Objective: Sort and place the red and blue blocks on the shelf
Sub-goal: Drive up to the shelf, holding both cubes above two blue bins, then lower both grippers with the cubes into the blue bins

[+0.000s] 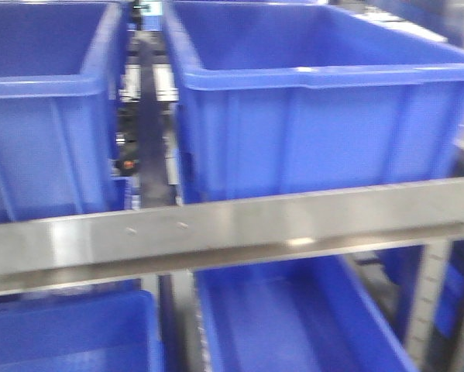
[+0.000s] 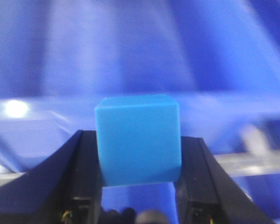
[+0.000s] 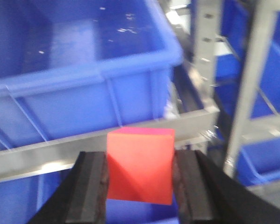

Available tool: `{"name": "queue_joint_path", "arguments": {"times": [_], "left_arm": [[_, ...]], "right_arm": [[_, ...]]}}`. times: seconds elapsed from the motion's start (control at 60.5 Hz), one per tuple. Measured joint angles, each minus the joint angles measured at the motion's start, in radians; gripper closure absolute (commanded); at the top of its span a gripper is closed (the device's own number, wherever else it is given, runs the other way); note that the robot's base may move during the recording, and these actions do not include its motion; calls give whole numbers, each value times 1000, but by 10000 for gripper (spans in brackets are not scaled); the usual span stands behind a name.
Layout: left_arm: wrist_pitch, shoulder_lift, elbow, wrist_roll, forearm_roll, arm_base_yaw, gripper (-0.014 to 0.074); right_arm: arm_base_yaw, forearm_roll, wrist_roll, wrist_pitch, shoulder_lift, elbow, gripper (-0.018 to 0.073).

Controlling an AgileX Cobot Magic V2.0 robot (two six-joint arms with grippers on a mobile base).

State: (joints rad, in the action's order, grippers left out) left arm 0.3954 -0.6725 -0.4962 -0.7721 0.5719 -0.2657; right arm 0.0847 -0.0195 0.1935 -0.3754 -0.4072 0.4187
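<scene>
In the left wrist view my left gripper [image 2: 139, 154] is shut on the blue block [image 2: 138, 139], a bright cube held between the two black fingers against blurred blue plastic. In the right wrist view my right gripper [image 3: 140, 175] is shut on the red block [image 3: 140, 165], which hangs in front of the shelf's metal rail [image 3: 51, 154]. The front view shows the shelf [image 1: 239, 229] with its brushed-metal rail and two screws. Neither arm nor block appears in that view.
Two large blue bins [image 1: 317, 101] [image 1: 46, 101] sit on the upper tier, with a roller track [image 1: 150, 116] in the gap between them. More blue bins [image 1: 293, 318] stand on the tier below. A steel upright [image 3: 249, 79] rises at the right of the right wrist view.
</scene>
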Motion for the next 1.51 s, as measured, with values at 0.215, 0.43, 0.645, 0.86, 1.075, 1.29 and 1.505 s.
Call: {"name": "queue_joint_path", "arguments": {"times": [0.215,0.43,0.645,0.86,1.075,1.29,1.505], "left_arm": [[0,0,0,0,0,0,472],[0,0,0,0,0,0,472],[0,0,0,0,0,0,472],[0,0,0,0,0,0,472],[0,0,0,0,0,0,472],[0,0,0,0,0,0,472],[0,0,0,0,0,0,472]], "right_arm": [[0,0,0,0,0,0,510],[0,0,0,0,0,0,510],[0,0,0,0,0,0,510],[0,0,0,0,0,0,510],[0,0,0,0,0,0,510],[0,0,0,0,0,0,510],[0,0,0,0,0,0,510]]}}
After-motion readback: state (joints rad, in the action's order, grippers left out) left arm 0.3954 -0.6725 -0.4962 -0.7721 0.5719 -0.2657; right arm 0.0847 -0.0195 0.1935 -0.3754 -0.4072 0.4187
